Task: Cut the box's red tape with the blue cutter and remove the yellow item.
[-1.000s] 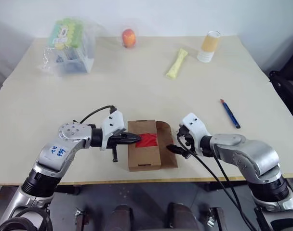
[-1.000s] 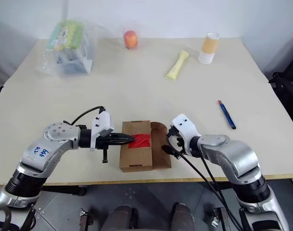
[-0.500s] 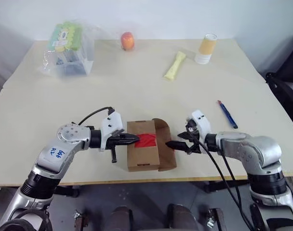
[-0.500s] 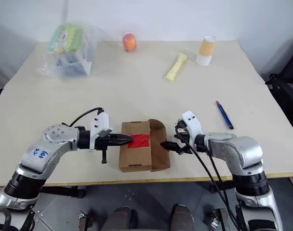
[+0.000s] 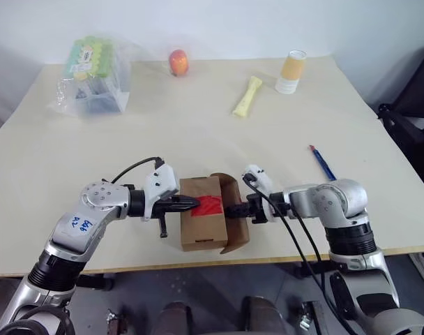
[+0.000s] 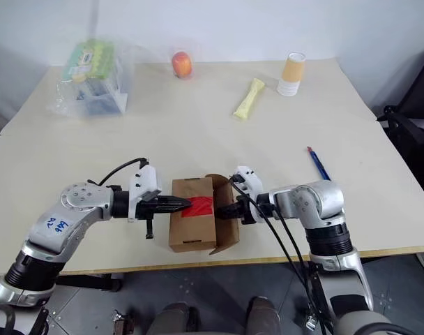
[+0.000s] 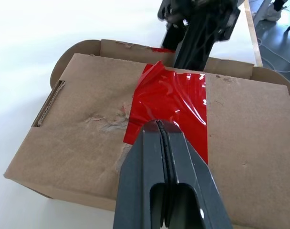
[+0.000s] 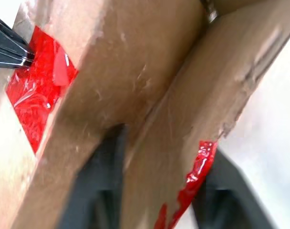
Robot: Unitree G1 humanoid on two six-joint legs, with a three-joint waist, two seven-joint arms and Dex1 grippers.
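The brown box [image 5: 201,227] lies near the table's front edge, with the red tape [image 5: 212,206] across its top. My left gripper [image 5: 195,203] is shut, and its tip rests on the tape's near edge [image 7: 176,102]. The box's right-hand flap [image 5: 237,222] stands raised. My right gripper [image 5: 234,209] is closing on that flap, with one finger [image 8: 103,181] inside and the other outside. A torn scrap of tape [image 8: 196,169] hangs on the flap's edge. The blue cutter [image 5: 322,162] lies on the table, off to the right of the box. The yellow item is hidden.
At the table's far side are a clear bag of green-topped items [image 5: 95,66], an orange-red fruit [image 5: 177,61], a pale yellow packet [image 5: 244,96] and a paper cup [image 5: 290,71]. A black cable [image 5: 303,244] hangs from my right wrist over the front edge.
My right gripper has swung left to the box's right flap and is closing on it from wide open; the flap now stands higher. My left gripper has kept still on the tape.
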